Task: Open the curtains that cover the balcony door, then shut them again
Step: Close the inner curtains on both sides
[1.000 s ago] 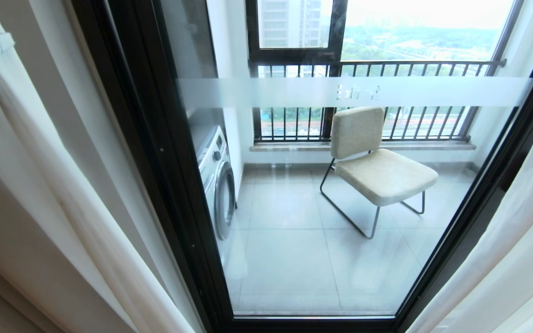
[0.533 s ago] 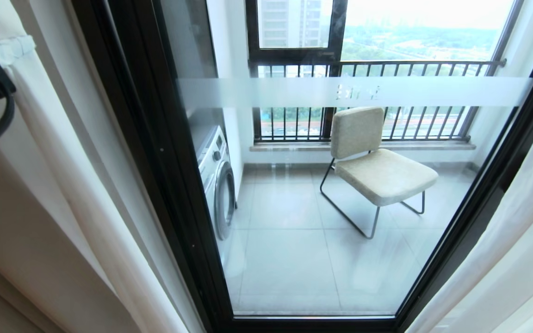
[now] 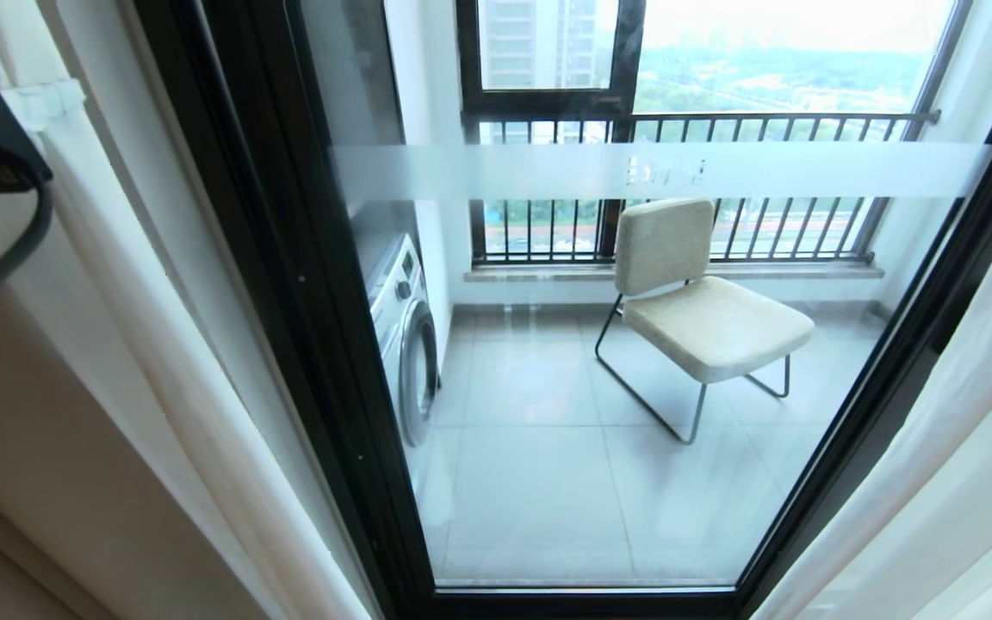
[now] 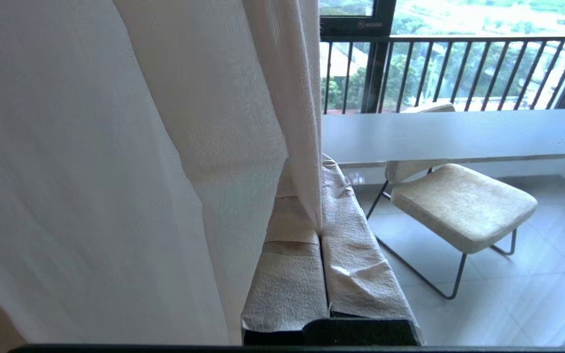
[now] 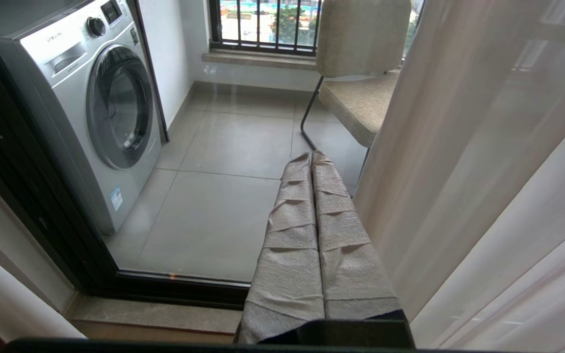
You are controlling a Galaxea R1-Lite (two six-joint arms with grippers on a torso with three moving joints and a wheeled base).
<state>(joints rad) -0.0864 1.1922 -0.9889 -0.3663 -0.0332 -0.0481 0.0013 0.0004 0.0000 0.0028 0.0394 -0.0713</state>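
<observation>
Reading Samsung, washing machine (image 5: 91,103) panel

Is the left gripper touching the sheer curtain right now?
Touching. The left wrist view shows the left gripper shut on the sheer curtain edge, pinched between its fingertips.

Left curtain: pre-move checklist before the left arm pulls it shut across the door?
1. Left gripper clamped on the hemmed edge of the left curtain: ok, fingers shut with the fabric pinched between them.
2. Balcony door glass uncovered between the two drapes, so the opening step looks done: ok.
3. Pull path across the glass free of obstacles on the room side: ok in the head view; the chair and washing machine stand behind the glass.
4. Right gripper out of the way: ok, shut and empty, low beside the right curtain.
5. Fabric sliding freely at the top rail: cannot tell, rail out of view.
</observation>
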